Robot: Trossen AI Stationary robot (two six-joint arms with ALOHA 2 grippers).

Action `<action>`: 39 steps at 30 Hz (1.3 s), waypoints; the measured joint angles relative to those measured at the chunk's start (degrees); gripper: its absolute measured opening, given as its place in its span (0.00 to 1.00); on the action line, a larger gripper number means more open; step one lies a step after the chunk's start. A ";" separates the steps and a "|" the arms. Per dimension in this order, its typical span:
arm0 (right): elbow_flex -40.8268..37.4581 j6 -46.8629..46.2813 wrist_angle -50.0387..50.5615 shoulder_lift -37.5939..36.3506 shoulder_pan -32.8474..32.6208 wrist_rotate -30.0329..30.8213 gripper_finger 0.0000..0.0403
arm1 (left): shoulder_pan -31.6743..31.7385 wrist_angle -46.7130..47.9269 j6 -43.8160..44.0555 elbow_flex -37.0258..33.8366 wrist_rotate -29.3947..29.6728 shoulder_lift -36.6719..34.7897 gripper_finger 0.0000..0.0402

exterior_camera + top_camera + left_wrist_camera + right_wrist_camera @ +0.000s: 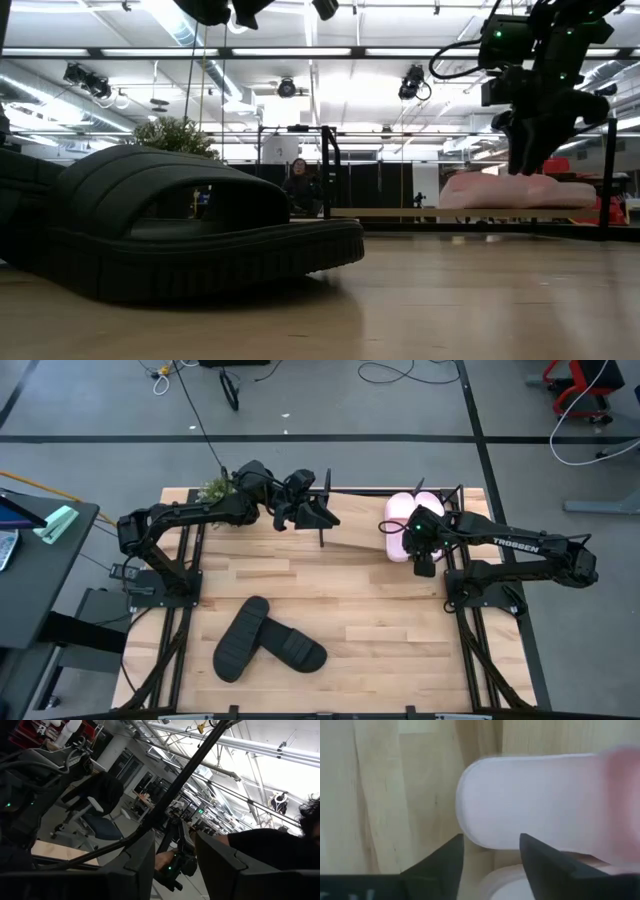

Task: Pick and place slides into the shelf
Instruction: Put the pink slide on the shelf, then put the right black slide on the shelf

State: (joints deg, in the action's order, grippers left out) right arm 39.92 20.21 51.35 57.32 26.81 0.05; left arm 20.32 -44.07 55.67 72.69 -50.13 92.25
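Two pale pink slides (402, 518) lie at the right end of the shelf (360, 510), on its tilted wooden board; the low view shows them (515, 190) on the board (400, 212). My right gripper (412, 540) hangs open above them, pointing down; its wrist view shows the upper pink slide (535, 800) just past the fingertips and the other (505, 882) beneath. Two matte black slides (265, 642) lie crossed on the near table, soles down, large in the low view (180, 230). My left gripper (318, 515) is open and raised by the shelf's left post. My right gripper (492, 865) stands open over the rounded end (475, 815) of the upper pink slide, coming from above. Whether its fingertips touch the slide, I cannot tell. My left gripper touches nothing.
A small green potted plant (215, 488) stands at the table's far left corner, behind the left arm. Black shelf rods cross the left wrist view (165, 805). Bare wood lies between the shelf and the black slides (380, 610). People show in the room beyond (297, 185).
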 joint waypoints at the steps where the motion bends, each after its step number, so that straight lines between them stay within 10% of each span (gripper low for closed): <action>1: 0.00 0.03 -0.02 0.00 0.00 -0.01 0.52 | 0.00 0.02 0.01 0.00 0.05 0.00 0.36; 18: 5.56 -3.46 4.05 -0.02 0.00 0.37 0.53 | 0.00 5.35 -4.23 -0.02 0.46 0.00 0.34; 27: 15.94 -10.88 5.96 -0.04 -4.27 -9.52 0.05 | 0.13 18.97 -12.16 -0.02 -1.53 0.00 0.28; 33: 12.19 -18.74 -0.74 0.11 -14.46 -14.71 0.02 | 0.74 30.38 -19.76 -0.04 -0.09 0.00 0.24; 39: 4.15 -21.16 -5.37 0.09 -23.72 -5.38 0.01 | 0.64 36.34 -20.40 -0.04 2.03 0.00 0.20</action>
State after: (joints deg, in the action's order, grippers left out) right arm 44.07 -0.96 45.99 57.41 3.09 -5.33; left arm 20.96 -7.74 35.27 72.64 -48.10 92.25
